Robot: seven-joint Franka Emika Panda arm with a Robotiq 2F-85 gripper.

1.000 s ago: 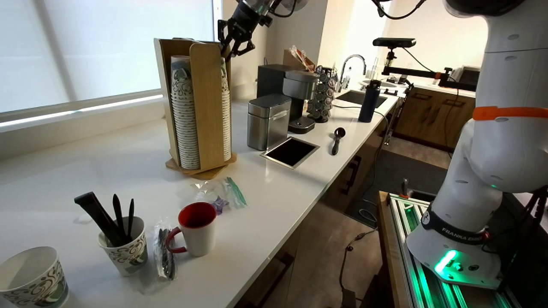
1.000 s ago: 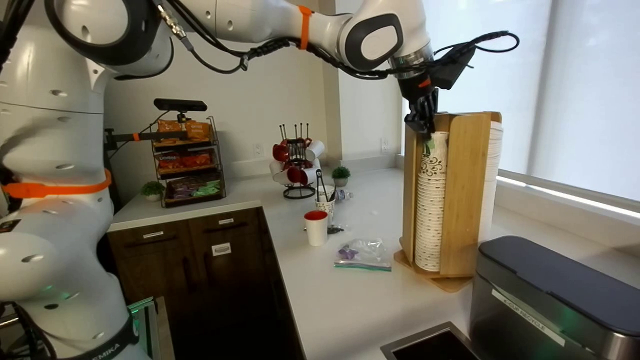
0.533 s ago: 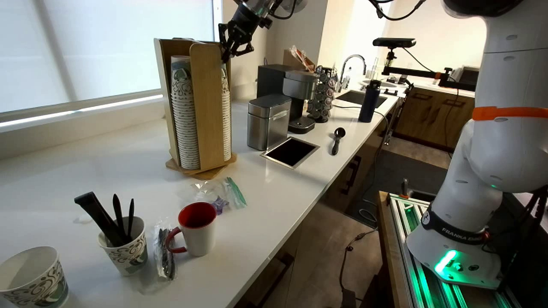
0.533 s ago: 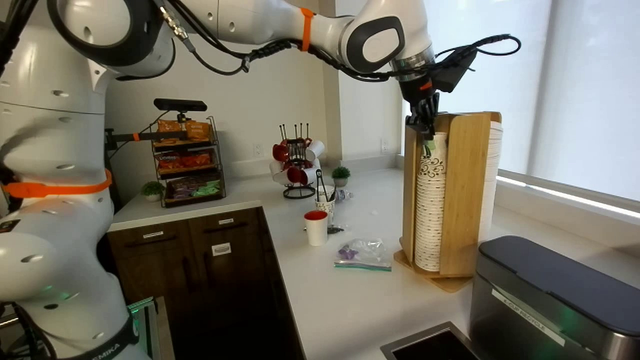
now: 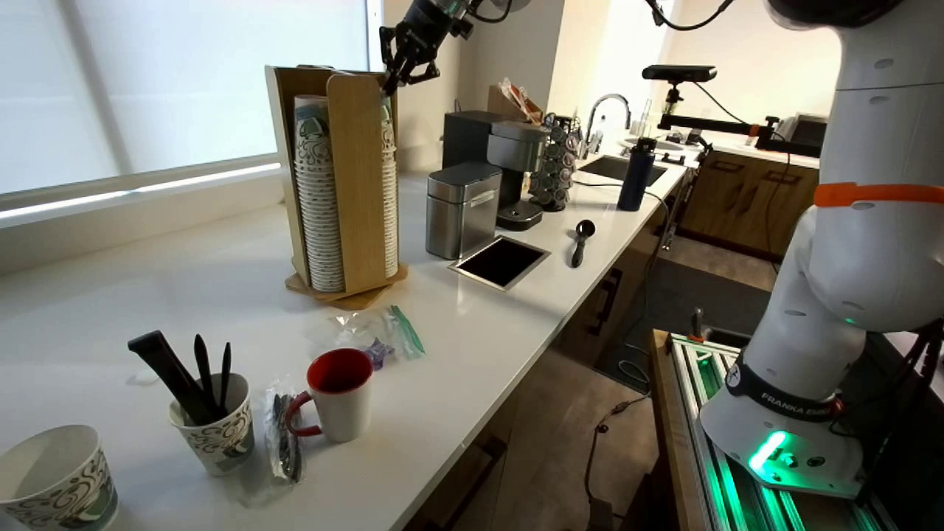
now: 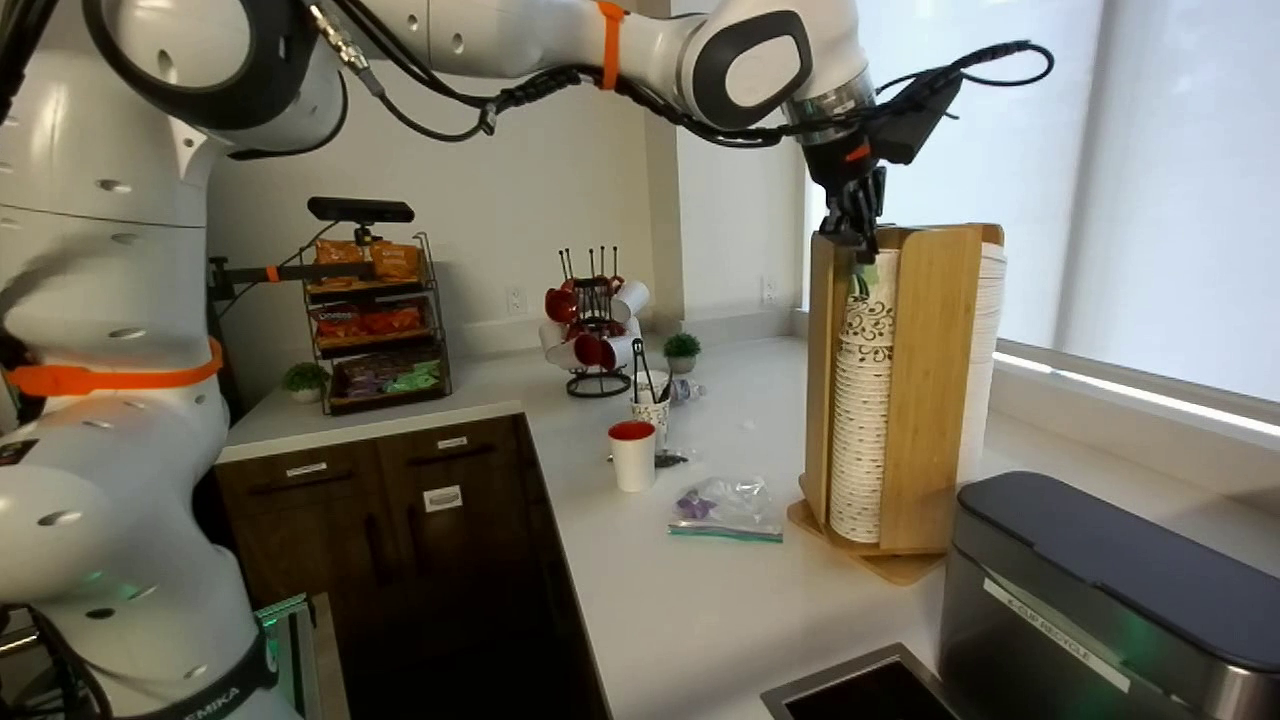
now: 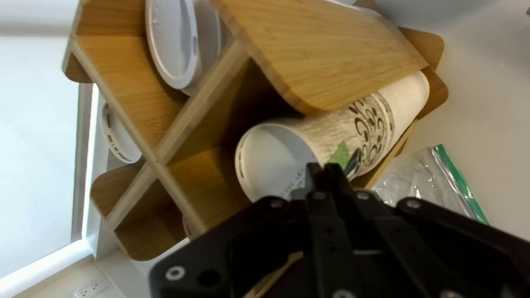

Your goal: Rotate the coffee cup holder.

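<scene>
We find the coffee cup holder point(image 5: 356, 184) on the desk point(image 5: 442, 383), standing upright, its long axis vertical and its open bays pointing up. In an exterior view a broad wooden panel of the holder faces us, with a stack of paper cups point(image 5: 318, 206) in the bay to either side of it, and corners of its wooden base point(image 5: 361, 299) jut out underneath. In the wrist view we look down on the holder, so its long axis runs slantwise; crossed dividers split the top, and white lids point(image 7: 172, 41) sit in one bay.

We see the hand point(image 7: 323, 166) at the top of the holder, pointing down at a tilt. It is clenched on the base rim of the top paper cup point(image 7: 331, 138) in one of the holder's bays, one fingertip on the recessed base side and one on the outer wall. That cup's mouth points down.

Just beside the holder we see the K-cup recycle bin point(image 6: 1110, 600), with the coffee maker point(image 5: 516, 144) farther from the holder on that side. Near the holder's foot lies a clear zip-top bag point(image 6: 730, 508); the red-and-white mug point(image 6: 633, 458) stands farther from the holder.
</scene>
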